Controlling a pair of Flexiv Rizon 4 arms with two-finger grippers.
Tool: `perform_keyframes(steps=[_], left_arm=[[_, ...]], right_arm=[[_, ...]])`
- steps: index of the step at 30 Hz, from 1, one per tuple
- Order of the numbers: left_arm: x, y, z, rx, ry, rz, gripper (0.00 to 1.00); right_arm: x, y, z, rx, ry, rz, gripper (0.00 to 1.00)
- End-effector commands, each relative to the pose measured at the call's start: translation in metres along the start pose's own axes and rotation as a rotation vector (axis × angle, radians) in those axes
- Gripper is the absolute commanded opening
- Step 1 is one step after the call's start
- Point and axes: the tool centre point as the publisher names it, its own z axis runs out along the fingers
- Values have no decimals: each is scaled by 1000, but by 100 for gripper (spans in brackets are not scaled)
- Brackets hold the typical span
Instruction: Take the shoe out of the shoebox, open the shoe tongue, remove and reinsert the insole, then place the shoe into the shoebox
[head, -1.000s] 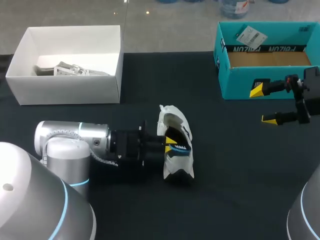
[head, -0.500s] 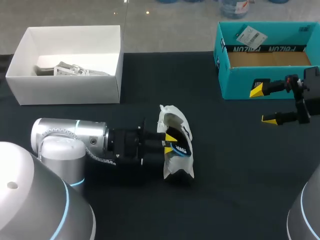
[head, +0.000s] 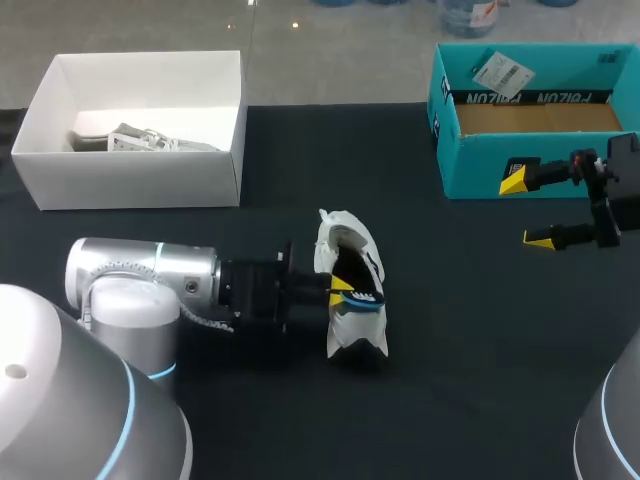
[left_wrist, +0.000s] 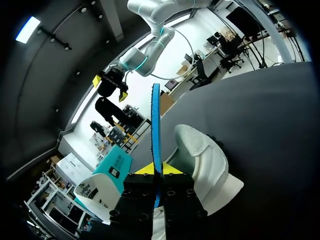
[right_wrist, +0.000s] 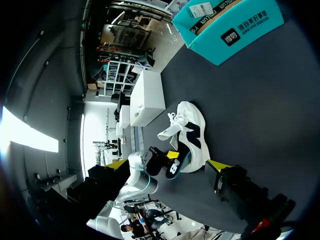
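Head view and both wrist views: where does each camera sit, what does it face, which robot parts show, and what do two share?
Head view: above and behind, looking down on the table; left arm and right gripper show.
Left wrist view: on the left wrist, facing the insole and shoe; left gripper shows.
Right wrist view: on the right wrist, facing the shoe and left arm; its fingertips show.
Shared: both wrist views show the shoe.

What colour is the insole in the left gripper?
The insole is blue along its edge; the left wrist view shows it best.
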Motion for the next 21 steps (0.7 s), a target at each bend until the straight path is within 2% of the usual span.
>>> perform_keyframes(steps=[1, 7, 8, 9, 10, 13, 21], left_arm=[[0, 11, 15, -35, -8, -3, 0], [-4, 18, 18, -57, -23, -12, 0], [-6, 17, 17, -57, -23, -13, 22], [-7, 14, 15, -55, -24, -14, 38], [-8, 12, 13, -53, -24, -15, 43], [-10, 4, 6, -44, -26, -13, 46], [-12, -12, -4, -18, -34, -8, 42]], right_arm=[[0, -1, 1, -1, -3, 2, 100], [0, -1, 1, -1, -3, 2, 100], [0, -1, 1, -1, -3, 2, 100], [0, -1, 1, -1, -3, 2, 100], [0, -1, 1, -1, -3, 2, 100], [0, -1, 1, -1, -3, 2, 100], [0, -1, 1, -1, -3, 2, 100]])
